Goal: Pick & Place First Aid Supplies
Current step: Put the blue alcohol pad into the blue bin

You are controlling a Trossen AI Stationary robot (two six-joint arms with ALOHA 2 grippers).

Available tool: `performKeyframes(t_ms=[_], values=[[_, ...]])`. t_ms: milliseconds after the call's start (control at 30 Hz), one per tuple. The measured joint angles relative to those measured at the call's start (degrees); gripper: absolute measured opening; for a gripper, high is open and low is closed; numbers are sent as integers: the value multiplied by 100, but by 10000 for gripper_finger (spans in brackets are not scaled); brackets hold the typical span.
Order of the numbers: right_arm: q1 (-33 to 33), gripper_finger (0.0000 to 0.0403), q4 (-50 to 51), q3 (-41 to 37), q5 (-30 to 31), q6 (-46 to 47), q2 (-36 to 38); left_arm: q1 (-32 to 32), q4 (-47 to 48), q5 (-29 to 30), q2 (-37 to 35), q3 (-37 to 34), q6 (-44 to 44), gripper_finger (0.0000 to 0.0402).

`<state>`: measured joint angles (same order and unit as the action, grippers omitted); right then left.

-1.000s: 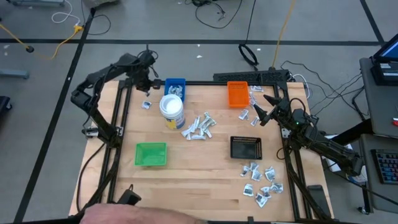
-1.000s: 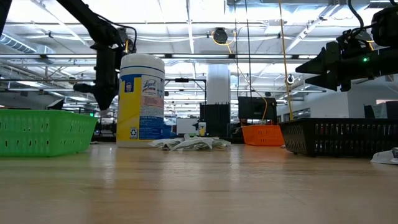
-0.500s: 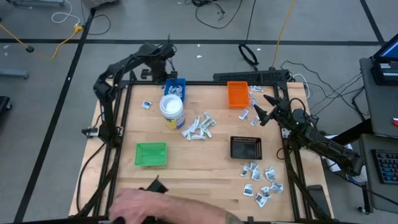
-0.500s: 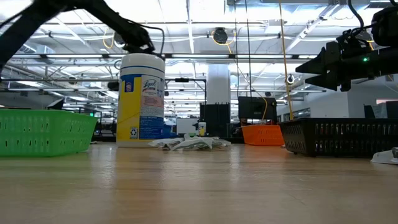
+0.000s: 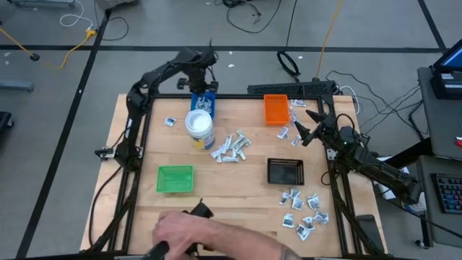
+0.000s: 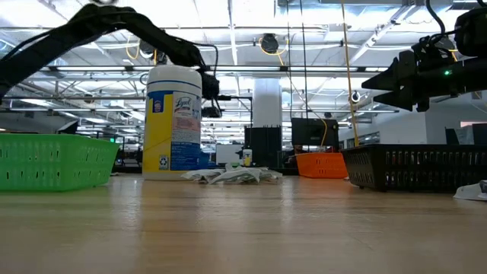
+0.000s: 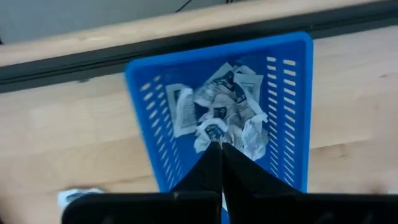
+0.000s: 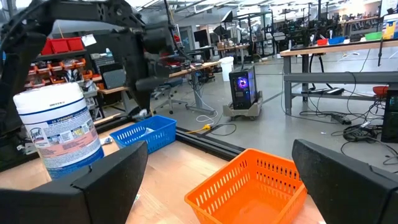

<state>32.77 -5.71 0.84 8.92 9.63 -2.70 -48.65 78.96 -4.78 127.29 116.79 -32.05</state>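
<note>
At the top centre of the high view, the left gripper (image 5: 204, 81) hangs over the blue perforated plastic tray (image 7: 292, 112), fingers pressed together, holding a small packet. White and silvery first aid packets (image 7: 224, 109) fill that tray; more lie mid-table (image 5: 229, 147). The right gripper (image 5: 304, 124), spread wide and empty, waits at centre right. Descending closed, the left gripper could shove packets aside instead of releasing its own.

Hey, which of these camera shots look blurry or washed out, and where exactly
High view: a person's hand at the near edge is motion-smeared. Low view: the ceiling lights glare white, and the near tabletop is soft. Right wrist view: the end effector's fingers loom blurred. Left wrist view: the blue tray is sharp.
</note>
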Motion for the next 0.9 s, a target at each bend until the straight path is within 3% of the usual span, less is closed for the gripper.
performKeyframes(t_ms=[200,333,700,900], values=[[0,393,-1,-2,-2,0,2,184,-247,-138,362,0,100,2],[0,393,0,1,0,0,2,224,-304,-278,407,0,172,26],[0,393,1,-2,1,0,1,90,-254,-514,360,-1,177,179],[2,393,2,0,1,0,2,-25,-251,-565,80,-2,237,230]])
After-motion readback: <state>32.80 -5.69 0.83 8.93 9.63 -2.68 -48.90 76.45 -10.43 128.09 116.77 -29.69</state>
